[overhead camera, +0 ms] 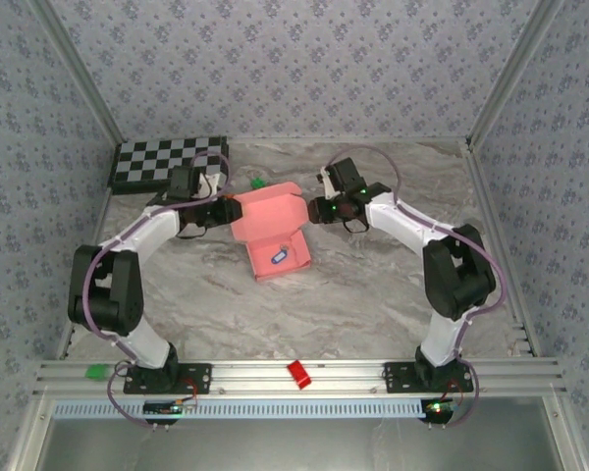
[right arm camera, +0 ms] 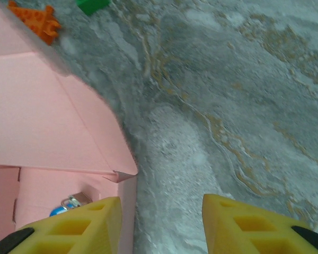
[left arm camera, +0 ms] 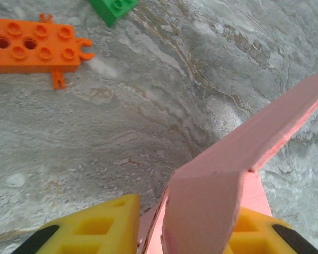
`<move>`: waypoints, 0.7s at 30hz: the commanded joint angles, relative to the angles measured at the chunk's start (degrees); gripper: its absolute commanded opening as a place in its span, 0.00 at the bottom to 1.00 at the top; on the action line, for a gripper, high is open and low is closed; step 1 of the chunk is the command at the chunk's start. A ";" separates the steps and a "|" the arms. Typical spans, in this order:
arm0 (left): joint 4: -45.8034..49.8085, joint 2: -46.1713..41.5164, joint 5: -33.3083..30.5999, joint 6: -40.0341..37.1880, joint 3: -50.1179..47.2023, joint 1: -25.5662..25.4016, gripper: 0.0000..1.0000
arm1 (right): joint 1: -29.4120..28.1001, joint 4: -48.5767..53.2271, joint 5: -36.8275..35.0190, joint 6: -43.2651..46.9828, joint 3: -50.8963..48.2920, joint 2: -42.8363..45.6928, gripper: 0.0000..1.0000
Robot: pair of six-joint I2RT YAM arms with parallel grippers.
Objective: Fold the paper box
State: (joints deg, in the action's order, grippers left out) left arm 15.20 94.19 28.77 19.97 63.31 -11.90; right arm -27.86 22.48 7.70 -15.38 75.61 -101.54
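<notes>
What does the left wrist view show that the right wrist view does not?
Left wrist: the studded top of the orange brick, and a raised flap of the paper box between the fingers of the left gripper. Right wrist: the box's inside, holding a small blue item, beside the open right gripper. Both: that brick, a green brick, marble table.

Top external: fixed high at the near side, looks steeply down over the whole bench (overhead camera: pixel 373 294). Left wrist, right wrist: very close above the bench, angled down and forward. Shared by all three: paper box (overhead camera: pixel 270 221), orange brick (left arm camera: pixel 32 45), green brick (left arm camera: pixel 114 8).
</notes>
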 commanded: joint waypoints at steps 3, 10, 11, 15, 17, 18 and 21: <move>0.93 2.90 2.16 -1.86 3.96 -1.85 0.27 | 1.12 -0.83 2.92 -0.05 -3.16 4.17 0.45; -0.71 0.22 0.05 -0.89 2.32 -2.34 0.39 | 1.18 -3.38 4.80 -1.53 -10.66 6.78 0.47; -1.14 -1.00 -0.28 -0.91 1.43 -2.33 0.42 | 1.15 -4.09 4.94 -2.03 -11.59 7.26 0.47; -1.39 -7.43 -4.51 -1.04 -2.81 -2.34 0.55 | 0.40 -5.46 5.23 -3.01 -13.90 8.11 0.48; 0.22 -10.43 -6.85 -1.23 -4.89 -2.34 0.56 | -0.55 -5.37 4.67 -2.67 -14.00 7.87 0.48; 1.70 -12.04 -8.21 -1.33 -5.77 -2.33 0.56 | -1.07 -5.22 4.33 -2.70 -13.92 7.63 0.48; 4.63 -15.82 -9.33 -0.70 -9.09 -2.33 0.57 | -2.14 -5.37 3.63 -3.12 -13.57 6.63 0.48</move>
State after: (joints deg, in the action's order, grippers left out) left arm 16.14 81.14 22.20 19.57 56.49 -14.02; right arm -29.02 18.02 11.81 -17.37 61.84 -95.35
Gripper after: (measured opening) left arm 0.566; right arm 0.478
